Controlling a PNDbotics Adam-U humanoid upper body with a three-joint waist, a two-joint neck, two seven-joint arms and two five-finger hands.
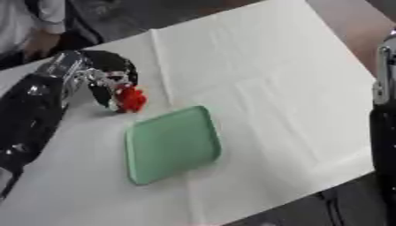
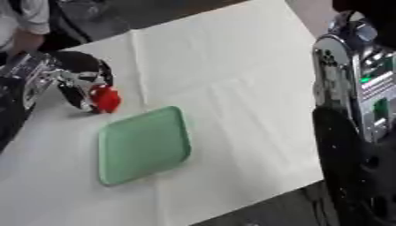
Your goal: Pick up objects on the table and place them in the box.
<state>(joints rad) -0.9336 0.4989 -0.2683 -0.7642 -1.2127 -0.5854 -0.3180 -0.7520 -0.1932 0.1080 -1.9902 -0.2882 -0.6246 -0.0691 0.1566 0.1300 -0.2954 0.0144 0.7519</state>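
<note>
Left hand [image 1: 108, 84], upper left of the frame, fingers curled down around a small red thing [image 1: 131, 99], low over the white cloth [image 1: 271, 66]. Red thing just up and left of the green tray [image 1: 172, 145], not touching it. Tray flat on the cloth, centre-left, tilted askew. Right arm only at the right edge; its hand not to be seen, state not to be told.

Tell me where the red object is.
In the left hand, whose fingers curl round the red object, at the table's left, just beyond the green tray.
</note>
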